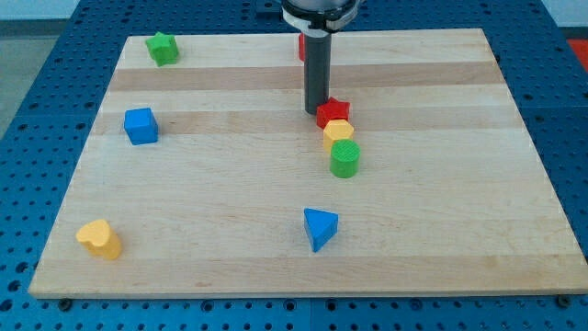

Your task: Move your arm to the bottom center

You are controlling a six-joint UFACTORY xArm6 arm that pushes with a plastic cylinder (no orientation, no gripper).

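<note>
My dark rod comes down from the view's top centre, and my tip (315, 111) rests on the wooden board (230, 202) just left of a red star block (333, 111). Below the star, touching in a short column, are a yellow block (337, 132) and a green cylinder (345, 159). A blue triangular block (320, 227) lies toward the bottom centre, well below my tip. A red block (300, 46) is partly hidden behind the rod near the top edge.
A green star block (163, 48) sits at the top left. A blue cube (141, 126) is at the left. A yellow heart-shaped block (99, 238) is at the bottom left. A blue perforated table (37, 138) surrounds the board.
</note>
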